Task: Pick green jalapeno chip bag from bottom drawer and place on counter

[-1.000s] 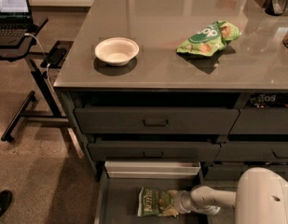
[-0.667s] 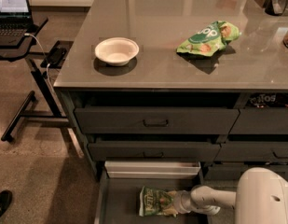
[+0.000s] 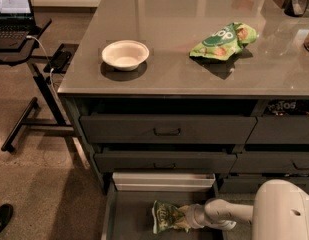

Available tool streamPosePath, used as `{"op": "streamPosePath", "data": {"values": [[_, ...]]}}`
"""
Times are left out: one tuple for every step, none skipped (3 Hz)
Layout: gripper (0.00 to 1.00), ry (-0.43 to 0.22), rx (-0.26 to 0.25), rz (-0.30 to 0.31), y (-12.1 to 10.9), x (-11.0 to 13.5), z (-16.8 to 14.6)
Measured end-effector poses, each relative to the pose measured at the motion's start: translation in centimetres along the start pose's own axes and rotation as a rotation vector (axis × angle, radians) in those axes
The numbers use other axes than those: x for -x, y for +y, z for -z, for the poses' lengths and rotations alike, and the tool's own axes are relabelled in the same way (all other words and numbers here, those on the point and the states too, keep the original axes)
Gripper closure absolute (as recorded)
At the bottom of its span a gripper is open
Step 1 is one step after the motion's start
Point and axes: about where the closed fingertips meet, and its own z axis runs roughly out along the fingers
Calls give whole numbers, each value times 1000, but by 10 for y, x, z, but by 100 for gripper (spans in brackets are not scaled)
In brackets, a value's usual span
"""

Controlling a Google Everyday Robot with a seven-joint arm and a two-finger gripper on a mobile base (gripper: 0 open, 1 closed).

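The green jalapeno chip bag (image 3: 165, 216) is dark green and crinkly and lies in the open bottom drawer (image 3: 129, 219) at the foot of the cabinet. My gripper (image 3: 186, 217) reaches in from the right, down inside the drawer, and is shut on the bag's right end. The white arm (image 3: 229, 211) and its housing (image 3: 284, 211) fill the lower right. The glossy grey-brown counter (image 3: 164, 79) is above the drawers.
A white bowl (image 3: 125, 54) and a brighter green "pop" bag (image 3: 224, 40) sit on the counter. The upper drawers (image 3: 166, 129) stick out slightly above the bottom drawer. A laptop stand (image 3: 24, 44) is at left, and a dark shoe (image 3: 1, 219) at bottom left.
The gripper has closed, and the bag's left end has shifted very slightly to the right inside the drawer. Nothing else has moved.
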Motion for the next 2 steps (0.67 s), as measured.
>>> {"op": "streamPosePath", "data": {"values": [[100, -12, -2, 4, 3, 4, 22], [100, -53, -7, 30, 10, 17, 70]]}}
